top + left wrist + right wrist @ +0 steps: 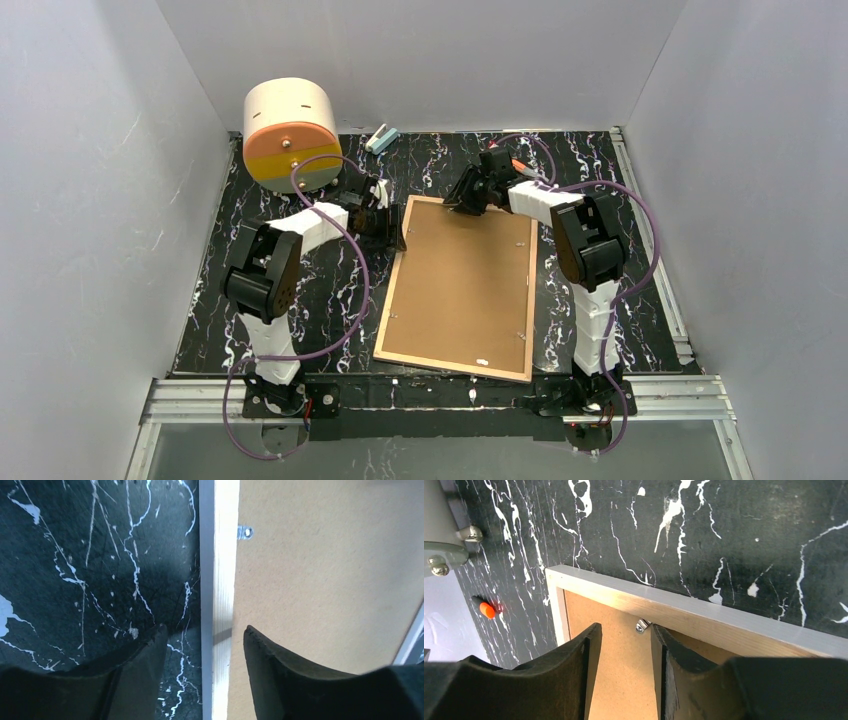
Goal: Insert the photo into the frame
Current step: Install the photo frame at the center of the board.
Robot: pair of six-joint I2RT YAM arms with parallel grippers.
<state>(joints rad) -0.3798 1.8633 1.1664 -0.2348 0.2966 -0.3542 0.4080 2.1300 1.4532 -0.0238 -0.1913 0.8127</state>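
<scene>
The frame point(387, 305) lies face down on the black marbled mat, its light wood rim around the brown backing board point(462, 285). The photo is hidden. My left gripper point(398, 238) is open at the frame's left rim near the far left corner. In the left wrist view the gripper point(204, 631) straddles the rim point(220, 555), with one finger over the mat and one over the board point(325, 580). My right gripper point(463, 205) is open at the far rim. In the right wrist view the gripper point(625, 630) is over the board point(624, 665), just short of a small metal clip point(641, 626) under the rim point(704, 616).
A cream, orange and yellow cylinder point(290, 130) stands at the far left corner. A small pale blue object point(381, 138) lies by the back wall. Grey walls close in three sides. A metal rail point(650, 250) runs along the mat's right edge. Another clip point(245, 532) sits on the left rim.
</scene>
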